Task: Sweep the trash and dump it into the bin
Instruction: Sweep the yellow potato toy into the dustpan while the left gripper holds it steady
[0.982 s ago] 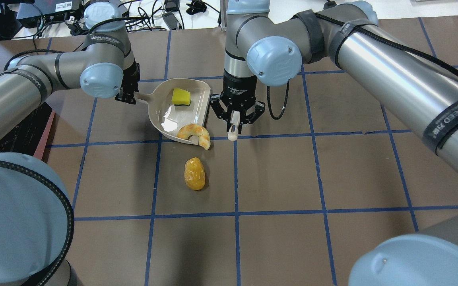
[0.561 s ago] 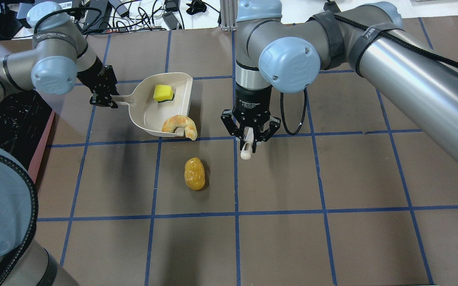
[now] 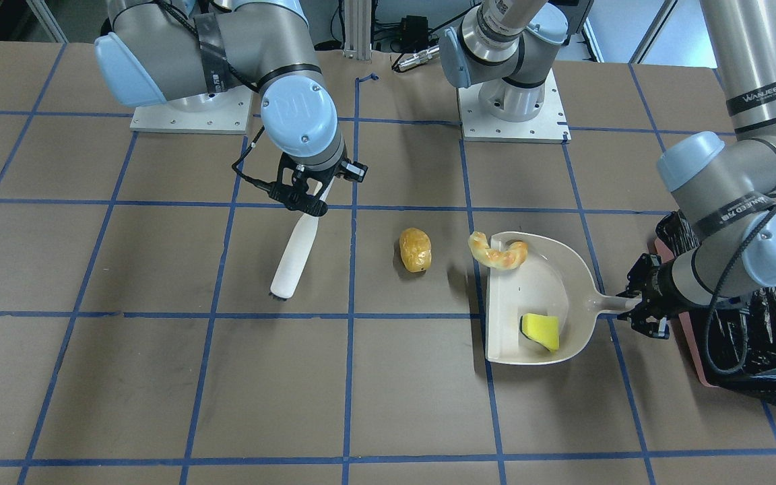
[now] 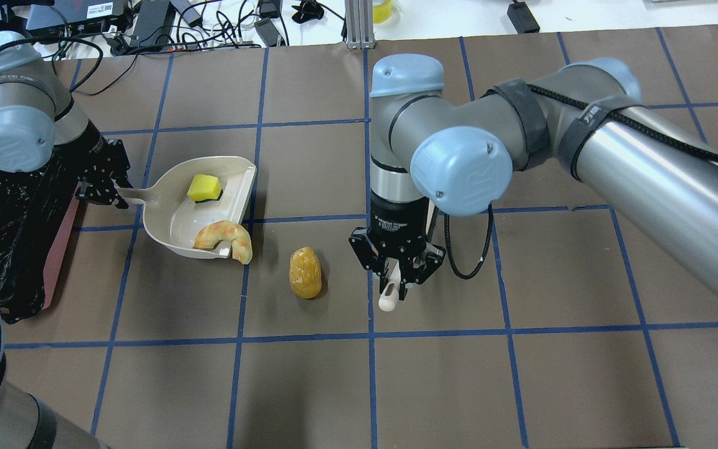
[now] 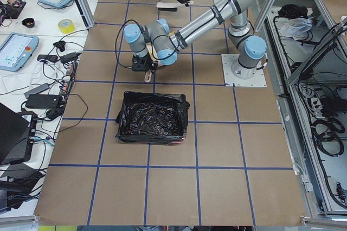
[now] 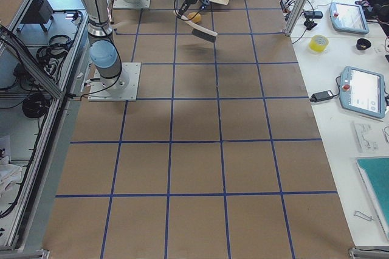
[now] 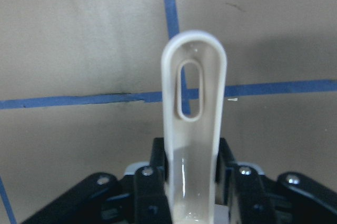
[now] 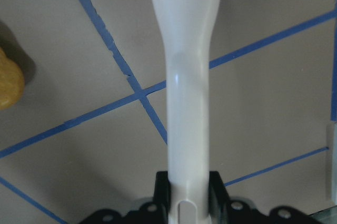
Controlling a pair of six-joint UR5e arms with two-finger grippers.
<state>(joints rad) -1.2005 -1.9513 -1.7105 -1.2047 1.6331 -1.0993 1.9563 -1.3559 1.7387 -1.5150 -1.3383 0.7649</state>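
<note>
At dustpan (image 4: 169,219) rim, crust (image 4: 225,236) overhanging, lump (image 4: 305,272) apart

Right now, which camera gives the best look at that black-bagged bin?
The exterior left view: the whole bin shows there, black bag and open top unobstructed. Overhead and front-facing views catch only one side, cropped and partly behind the left arm. Exterior right and wrist views miss it.
</note>
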